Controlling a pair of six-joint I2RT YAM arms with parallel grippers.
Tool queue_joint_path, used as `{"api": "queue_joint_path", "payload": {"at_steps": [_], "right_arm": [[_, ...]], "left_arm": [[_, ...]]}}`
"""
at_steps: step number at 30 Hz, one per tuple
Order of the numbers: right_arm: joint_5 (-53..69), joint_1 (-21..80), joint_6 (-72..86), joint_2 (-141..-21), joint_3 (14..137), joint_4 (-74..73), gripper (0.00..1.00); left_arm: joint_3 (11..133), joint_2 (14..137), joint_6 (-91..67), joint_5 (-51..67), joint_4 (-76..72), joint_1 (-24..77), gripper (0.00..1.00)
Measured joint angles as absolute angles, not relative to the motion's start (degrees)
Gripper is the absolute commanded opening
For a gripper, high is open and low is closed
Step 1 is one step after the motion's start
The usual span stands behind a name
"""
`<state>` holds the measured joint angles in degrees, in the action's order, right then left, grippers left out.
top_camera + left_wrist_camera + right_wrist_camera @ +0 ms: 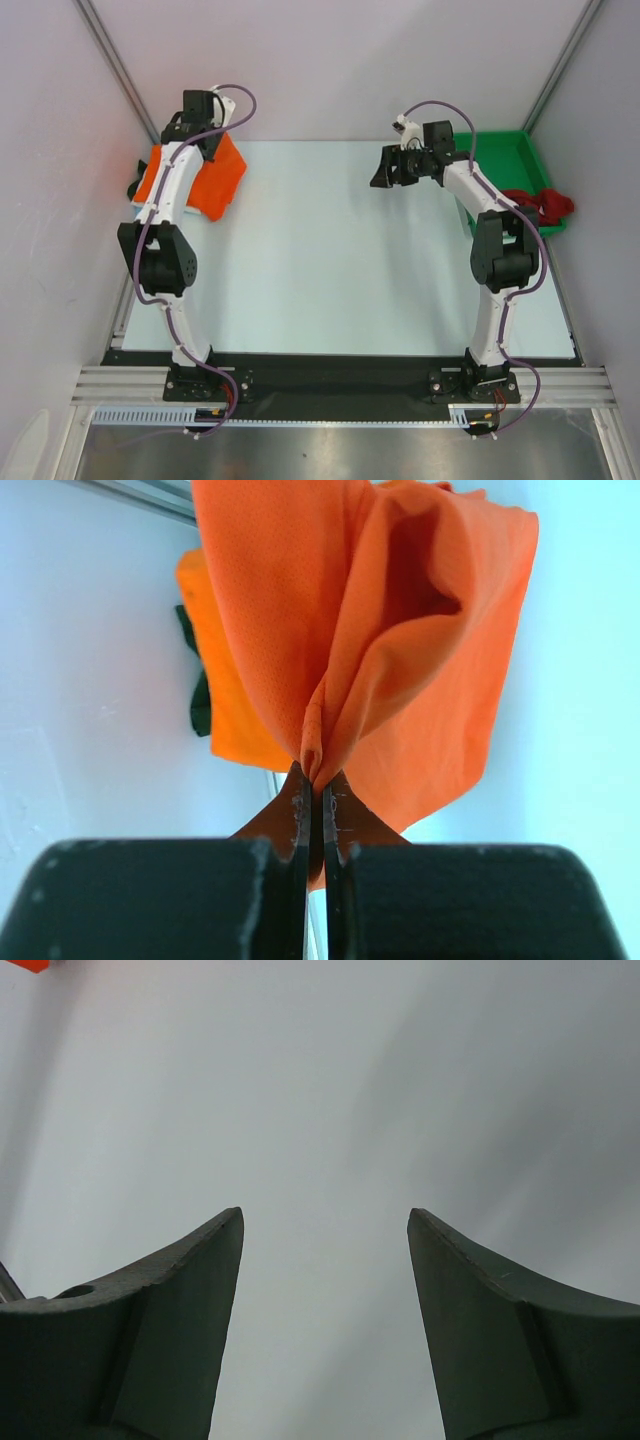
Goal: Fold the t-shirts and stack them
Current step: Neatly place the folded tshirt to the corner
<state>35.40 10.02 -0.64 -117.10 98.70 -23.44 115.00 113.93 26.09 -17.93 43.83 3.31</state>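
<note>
Pinching a bunched fold of the orange tee point(400, 630), the left gripper point(315, 780) is closed tight, both fingers pressed together on the cloth. From the pinch the tee fans out in loose folds. Seen from above, it sits at the far left corner of the bench point(330, 260), partly hidden under the left arm. How much of it is lifted off the surface cannot be told. More orange cloth lies behind it, with a dark item point(200, 705) at its left edge; what that item is cannot be made out.

Over the far side, right of centre, the right gripper point(325, 1230) hangs with its jaws wide apart and nothing between them. Just to its right stands the green tray point(520, 150). A red tee point(545, 205) lies crumpled over the tray's near right corner.
</note>
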Motion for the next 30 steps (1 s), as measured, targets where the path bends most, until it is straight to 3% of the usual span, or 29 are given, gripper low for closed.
{"api": "queue_joint_path", "payload": {"at_steps": [30], "right_arm": [[34.9, 15.3, -1.8, -116.7, 97.0, -22.4, 0.73]], "left_arm": [[121.5, 114.7, 31.5, -31.0, 36.6, 1.1, 0.01]]}}
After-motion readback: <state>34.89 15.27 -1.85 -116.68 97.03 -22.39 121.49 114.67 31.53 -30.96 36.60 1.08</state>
